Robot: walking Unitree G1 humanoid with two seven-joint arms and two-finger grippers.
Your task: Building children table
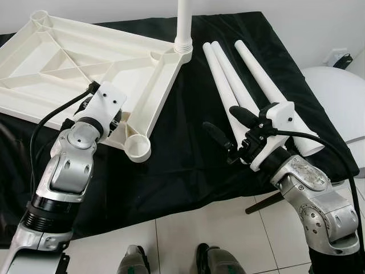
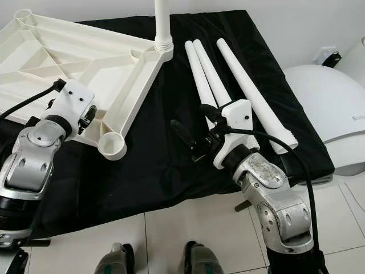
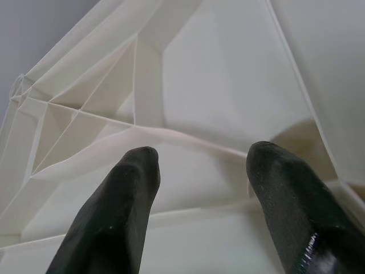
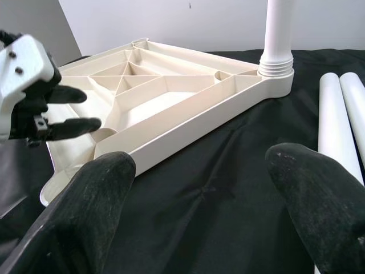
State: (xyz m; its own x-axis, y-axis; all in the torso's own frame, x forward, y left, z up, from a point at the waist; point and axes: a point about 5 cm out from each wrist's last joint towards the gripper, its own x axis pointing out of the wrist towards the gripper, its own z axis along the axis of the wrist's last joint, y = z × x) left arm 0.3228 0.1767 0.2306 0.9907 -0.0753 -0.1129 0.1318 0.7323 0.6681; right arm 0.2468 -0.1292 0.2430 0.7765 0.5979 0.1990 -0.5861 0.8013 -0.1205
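A white ribbed tabletop (image 1: 85, 63) lies upside down on the black cloth (image 1: 182, 160). One white leg (image 1: 183, 25) stands upright in its far right corner socket. The near corner socket (image 1: 138, 147) is empty. Three loose white legs (image 1: 228, 74) lie side by side on the cloth to the right. My left gripper (image 4: 80, 109) is open at the tabletop's near edge, its fingers (image 3: 122, 194) just over the ribbed inside. My right gripper (image 1: 219, 118) is open over bare cloth, close beside the near ends of the loose legs, holding nothing.
The cloth hangs over the table's front edge above a tiled floor (image 1: 188, 228). A large rounded white object (image 1: 336, 97) stands to the right of the table, near a wall socket (image 1: 340, 57). My feet (image 1: 134, 260) are just before the table.
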